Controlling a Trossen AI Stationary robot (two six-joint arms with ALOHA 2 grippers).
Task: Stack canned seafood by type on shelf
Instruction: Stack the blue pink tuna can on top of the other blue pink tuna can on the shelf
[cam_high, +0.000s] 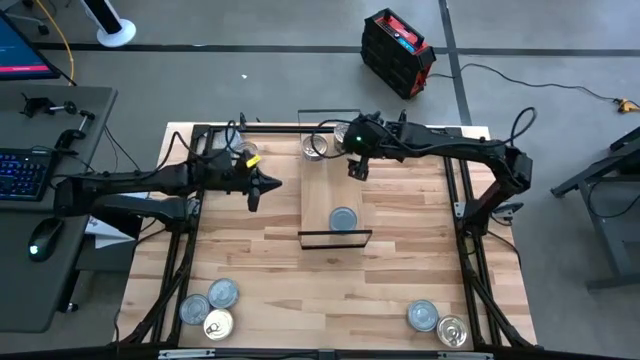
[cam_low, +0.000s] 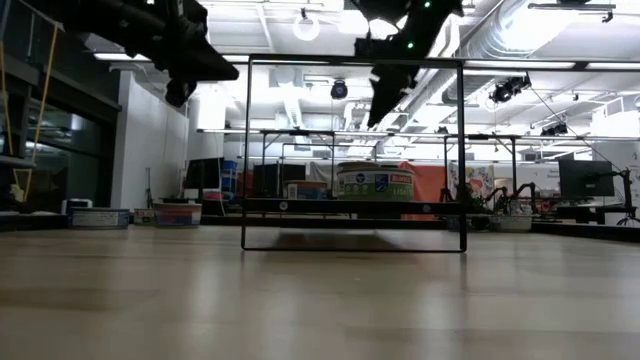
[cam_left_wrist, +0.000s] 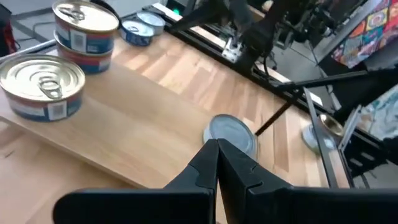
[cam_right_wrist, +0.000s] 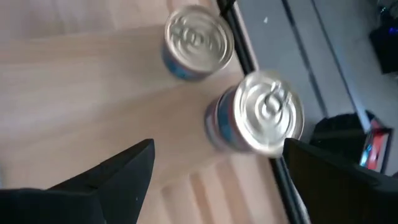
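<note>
Because the small flat round seafood tins are rigid metal with smooth walls and a low profile, they should be treated as stiff, moderately heavy for their size, and prone to slipping; the recommended hold is across the side wall, with fingers on opposite sides below the lid rim, not on the ring pull.

At the near edge of the light-wood desk (cam_high: 260, 280), three tins lie in the near-left group (cam_high: 210, 305), two pale blue-grey and one gold-lidded, and two lie in the near-right group (cam_high: 438, 323), touching each other.

On the long light-wood shelf plank with black wire end frames (cam_high: 330, 190), one pale blue-grey-topped tin (cam_high: 343, 219) sits at the near end. At the far end, a single silver ring-pull tin (cam_right_wrist: 198, 42) stands beside a two-high stack of ring-pull tins (cam_right_wrist: 261, 118).

The left claw (cam_high: 262, 186) hangs clenched and empty above the desk, beside the shelf's left edge. The right claw (cam_high: 356, 168) hovers over the far half of the shelf with jaws spread wide, holding nothing, just beside the stack.

Stacked lids are slick; lateral contact could topple the stack.
</note>
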